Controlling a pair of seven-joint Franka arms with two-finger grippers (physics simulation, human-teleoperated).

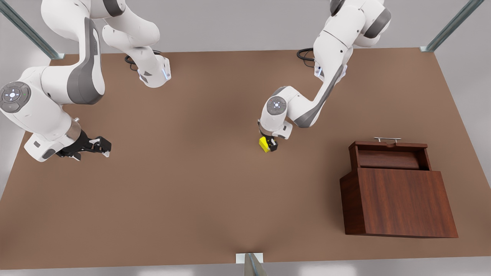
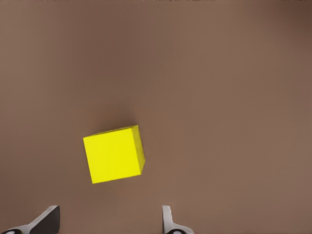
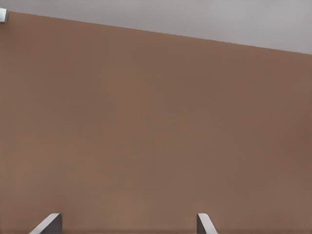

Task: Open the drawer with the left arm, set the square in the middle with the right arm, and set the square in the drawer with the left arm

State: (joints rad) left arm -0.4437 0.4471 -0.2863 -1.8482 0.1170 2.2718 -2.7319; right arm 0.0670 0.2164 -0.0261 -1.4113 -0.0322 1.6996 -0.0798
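Square (image 1: pixel 264 144), the little yellow cube, sits on the brown desk (image 1: pixel 191 191) near the middle, well apart from the drawer (image 1: pixel 389 154), which is pulled open at the back of the wooden cabinet (image 1: pixel 402 203) on the front view's right. The left gripper (image 1: pixel 271 145) is right at the cube. In the left wrist view the cube (image 2: pixel 114 153) lies out past the two spread fingertips (image 2: pixel 168 219), not between them, so I think it is not gripped. The right gripper (image 1: pixel 100 147) waits far off on the front view's left, its fingers also spread and holding nothing.

The step now looks like picking up the cube for the drawer. To do it well, the left gripper should line up so one finger goes on each flat side, come straight down, squeeze gently, lift high enough to clear the drawer wall, then let go inside.

I count one cube, one drawer with one silver handle (image 1: pixel 387 139), one cabinet, and two arms.
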